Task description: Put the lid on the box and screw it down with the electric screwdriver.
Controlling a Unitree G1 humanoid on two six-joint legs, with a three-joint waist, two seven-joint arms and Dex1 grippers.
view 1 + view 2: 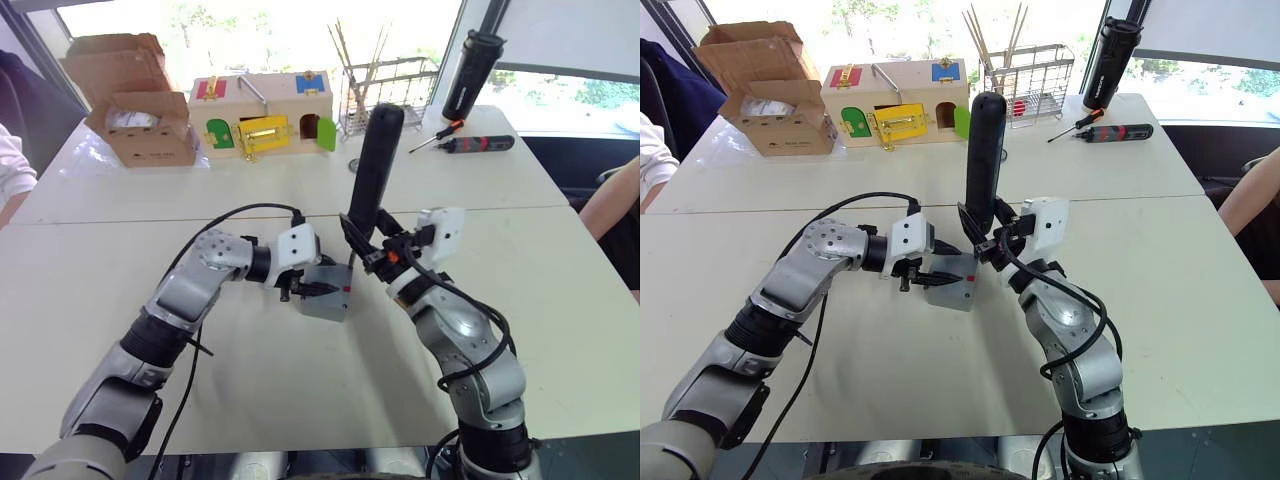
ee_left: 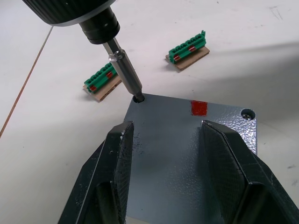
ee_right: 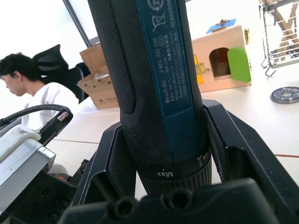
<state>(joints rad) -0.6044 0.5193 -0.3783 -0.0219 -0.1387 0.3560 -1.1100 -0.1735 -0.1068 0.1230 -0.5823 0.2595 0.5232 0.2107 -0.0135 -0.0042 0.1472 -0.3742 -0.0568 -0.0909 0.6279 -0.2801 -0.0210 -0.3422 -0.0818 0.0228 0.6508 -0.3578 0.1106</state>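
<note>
Two grippers are meeting at the middle of a wide, pale, smooth table (image 1: 560, 300), and you are setting the bit on a corner screw. Your right gripper (image 1: 368, 248) is clamping the electric screwdriver (image 1: 375, 170), a thick, dark, pen-shaped cylinder with a grippy textured band and a blue label panel, standing nearly upright. Its slim steel bit is sitting in a corner hole of the lid (image 2: 187, 154), a flat square plate of speckled grey with a small red mark and another open hole at the neighbouring corner. The lid is lying on the box (image 1: 325, 302), a small grey square at the table's centre. Your left gripper (image 1: 312, 290) is resting its black fingers (image 2: 119, 163) spread apart over the lid, pressing nothing between them, steadying from above. To do this step well, I judge you should be keeping the driver upright over the hole, pushing straight down, and holding the lid from turning. Two small green terminal strips (image 2: 189, 49) on brown card are lying just beyond the box.
</note>
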